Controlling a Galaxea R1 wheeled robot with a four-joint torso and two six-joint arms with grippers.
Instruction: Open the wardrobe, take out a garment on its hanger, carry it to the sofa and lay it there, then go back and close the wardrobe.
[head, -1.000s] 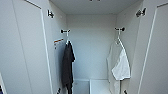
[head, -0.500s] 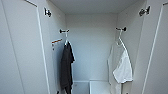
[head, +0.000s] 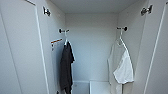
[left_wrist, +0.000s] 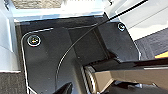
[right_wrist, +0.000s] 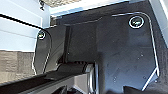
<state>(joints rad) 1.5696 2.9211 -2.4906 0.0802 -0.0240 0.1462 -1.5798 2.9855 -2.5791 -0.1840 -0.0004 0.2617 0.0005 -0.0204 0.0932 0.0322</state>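
Two shirts hang inside the open wardrobe (head: 91, 50) I face: one black shirt (head: 66, 67) at nine o'clock, one white T-shirt (head: 121, 67) on its hanger (head: 121, 40) at three o'clock. Both hands are open and empty.

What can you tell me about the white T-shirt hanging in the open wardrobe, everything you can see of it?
The white T-shirt is plain, short-sleeved and looks like thin, soft fabric. It hangs on a thin white hanger whose hook sits over a dark peg on the wardrobe's right inner wall. It hangs close against that wall and droops in loose folds, one sleeve turned toward the camera. Its lower edge runs past the bottom of the picture. It hangs apart from the black shirt on the left side.
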